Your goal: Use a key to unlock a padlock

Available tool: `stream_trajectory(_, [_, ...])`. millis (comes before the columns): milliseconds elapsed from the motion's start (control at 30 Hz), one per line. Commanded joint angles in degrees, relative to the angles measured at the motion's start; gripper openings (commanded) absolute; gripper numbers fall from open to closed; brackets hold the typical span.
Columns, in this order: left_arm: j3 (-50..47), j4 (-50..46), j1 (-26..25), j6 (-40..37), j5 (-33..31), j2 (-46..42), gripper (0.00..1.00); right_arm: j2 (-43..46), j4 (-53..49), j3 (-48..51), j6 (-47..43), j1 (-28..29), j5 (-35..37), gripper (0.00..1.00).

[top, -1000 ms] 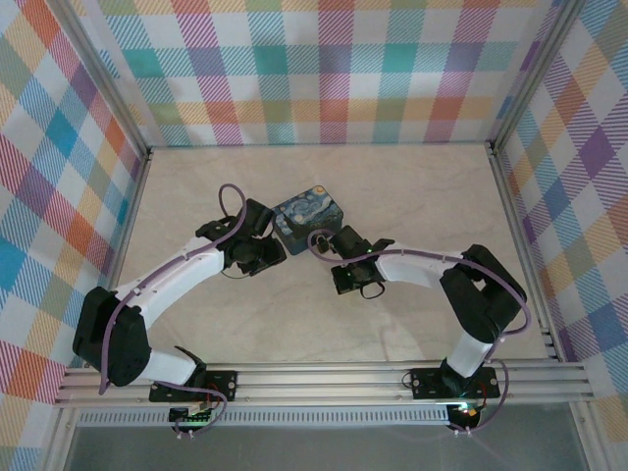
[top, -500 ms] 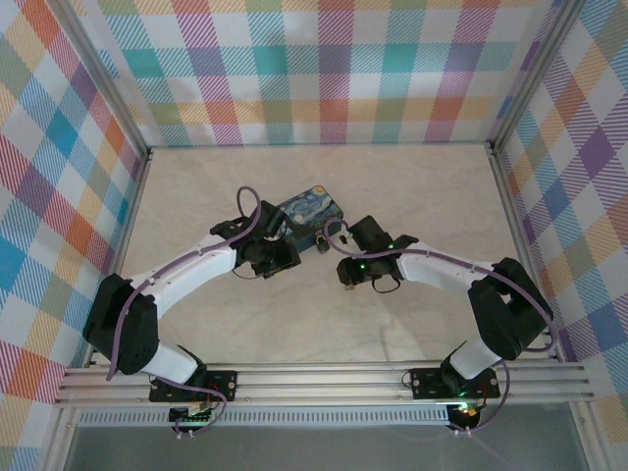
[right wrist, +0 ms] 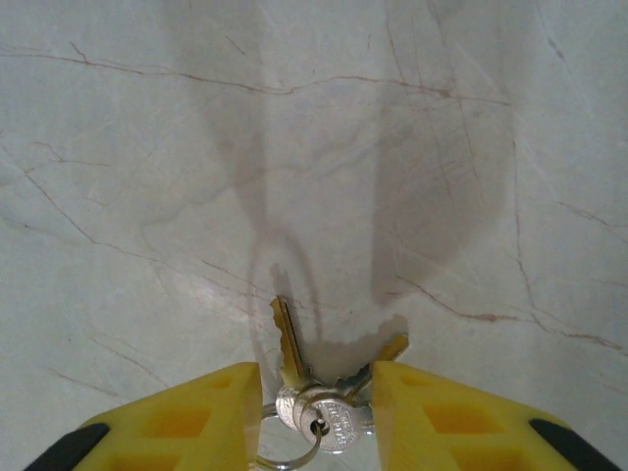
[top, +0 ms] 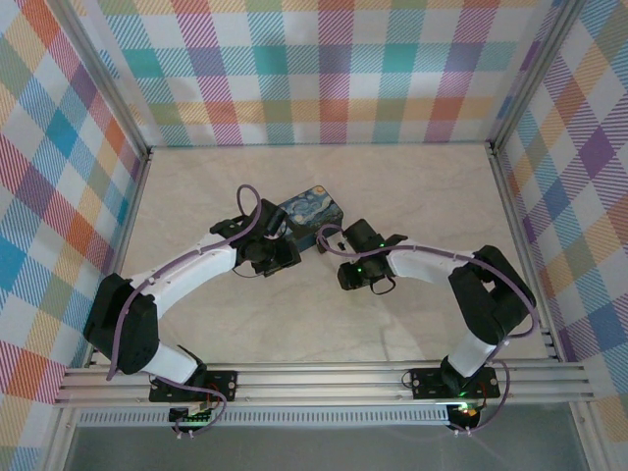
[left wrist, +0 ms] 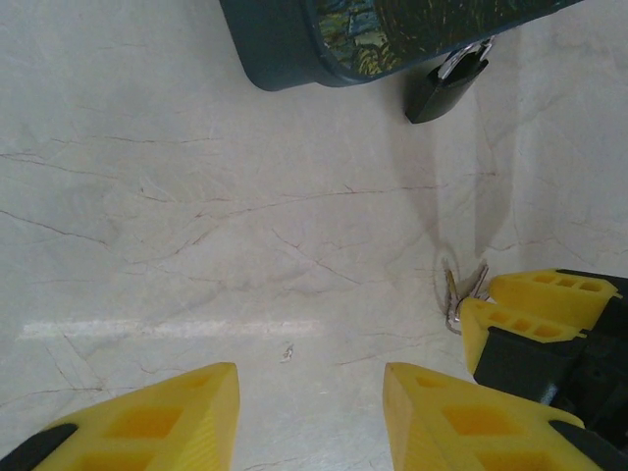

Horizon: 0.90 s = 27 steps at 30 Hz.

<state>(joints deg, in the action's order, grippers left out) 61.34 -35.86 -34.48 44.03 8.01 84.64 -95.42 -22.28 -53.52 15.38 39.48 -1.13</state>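
The left arm (top: 186, 267) and right arm (top: 424, 263) match: white tubular links between bulky black joint housings, a thin purple cable (top: 241, 192) looping along each, black base plates (top: 196, 383) bolted at the near rail, and blocky yellow fingers (left wrist: 162, 417) with moulded pockets and black backing.

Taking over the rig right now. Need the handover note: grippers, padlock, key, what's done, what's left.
Left gripper: open, empty, above the table, short of the tin.
Right gripper: open, low, fingers either side of the key, which lies on the table on a ring with others.
Padlock: against the tin's edge, apart from the key.
Done: nothing on the lock.
Left: grip the key, steady the padlock, insert, turn.
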Motion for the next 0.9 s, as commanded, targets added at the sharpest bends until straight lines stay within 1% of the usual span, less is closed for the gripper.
stream_trajectory(0, [1.15,-1.09,0.03,-0.81,-0.65,-0.53,0.43,-1.50,-1.06,-2.32,-0.09,0.59,0.79,0.36])
stream_trajectory(200, [1.41,-1.23,0.13,-1.05,-0.76,-0.36,0.43,-4.82,-4.23,-3.70,1.03,2.15,4.04,0.35])
stream_trajectory(467, [1.61,-1.59,0.46,-1.43,-1.09,-0.70,0.43,-5.98,-5.51,-1.94,3.64,3.16,8.52,0.23])
stream_trajectory(533, [1.68,-1.68,0.55,-1.50,-1.24,-0.66,0.43,-6.40,-6.00,-2.04,4.26,3.27,9.67,0.19])
stream_trajectory(633, [1.46,-1.68,0.58,-1.62,-1.29,-0.69,0.43,-6.07,-5.32,-1.73,5.23,3.23,10.49,0.07])
stream_trajectory(700, [0.87,-1.48,0.49,-1.52,-1.11,-0.83,0.43,-5.22,-4.49,-1.59,5.52,3.19,9.76,0.01])
stream_trajectory(733, [0.39,-1.19,0.47,-1.33,-0.87,-0.92,0.43,-4.55,-4.29,-1.84,5.83,3.14,9.07,0.02])
stream_trajectory(767, [0.00,-1.13,0.49,-1.25,-0.84,-1.05,0.43,-3.93,-4.26,-2.22,6.05,3.06,8.51,0.06])
stream_trajectory(833, [-0.53,-0.88,0.47,-1.13,-0.89,-1.48,0.43,-2.05,-4.53,-3.32,6.33,3.07,7.43,0.17])
stream_trajectory(867, [-0.61,-0.88,0.51,-1.09,-0.94,-1.65,0.43,-1.02,-4.85,-3.95,6.38,2.99,7.22,0.21])
